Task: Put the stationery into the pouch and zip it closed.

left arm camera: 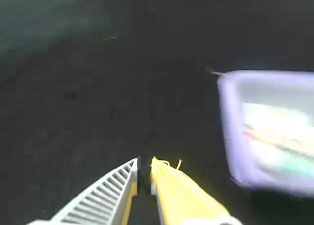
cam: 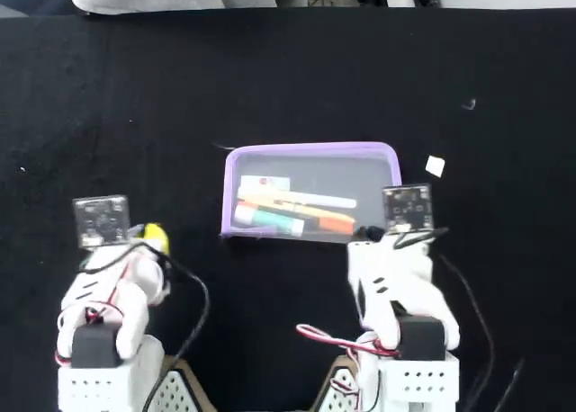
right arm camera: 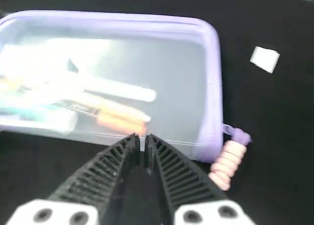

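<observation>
**Three lenses, one pouch**

A fixed camera looks steeply down from above on the black bench [cam: 288,79], with the far edge at the top of the frame and the robot's side at the foot. The left wrist camera rides low behind the left tool [left arm camera: 143,162], facing out along it over bare bench and catching one end of the pouch [left arm camera: 226,117] farther off. The right wrist camera sits close over the pouch, sighting past the right tool [right arm camera: 141,137]. All three views share the pouch.

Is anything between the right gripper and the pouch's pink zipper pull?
Nothing visible. The right gripper hangs by the pouch's near edge; only bare table lies between it and the pink zipper pull.
</observation>
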`<state>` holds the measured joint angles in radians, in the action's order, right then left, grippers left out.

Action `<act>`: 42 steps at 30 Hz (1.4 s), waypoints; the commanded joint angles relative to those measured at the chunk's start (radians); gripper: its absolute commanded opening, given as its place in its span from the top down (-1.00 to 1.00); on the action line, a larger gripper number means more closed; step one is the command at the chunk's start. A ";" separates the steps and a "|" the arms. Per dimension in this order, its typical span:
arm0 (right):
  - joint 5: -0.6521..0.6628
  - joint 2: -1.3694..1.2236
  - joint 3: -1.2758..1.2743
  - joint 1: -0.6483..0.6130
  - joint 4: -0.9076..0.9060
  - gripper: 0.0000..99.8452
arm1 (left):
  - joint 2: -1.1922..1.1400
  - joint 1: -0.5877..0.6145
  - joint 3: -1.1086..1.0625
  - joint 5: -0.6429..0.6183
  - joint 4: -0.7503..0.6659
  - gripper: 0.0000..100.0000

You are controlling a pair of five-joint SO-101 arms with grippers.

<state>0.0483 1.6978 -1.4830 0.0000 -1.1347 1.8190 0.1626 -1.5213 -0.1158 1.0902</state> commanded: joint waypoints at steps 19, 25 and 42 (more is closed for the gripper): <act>0.118 -0.002 -0.211 0.097 0.035 0.94 | 0.002 0.117 -0.179 0.026 0.164 0.88; 0.120 -0.012 -0.213 0.112 0.028 0.94 | 0.002 0.119 -0.179 0.021 0.181 0.88; 0.120 -0.008 -0.213 0.112 0.026 0.94 | 0.002 0.116 -0.179 0.023 0.183 0.88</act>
<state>0.1603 1.6916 -1.6947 0.0951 -1.1040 1.8190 0.2731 -1.6763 -0.0959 1.2681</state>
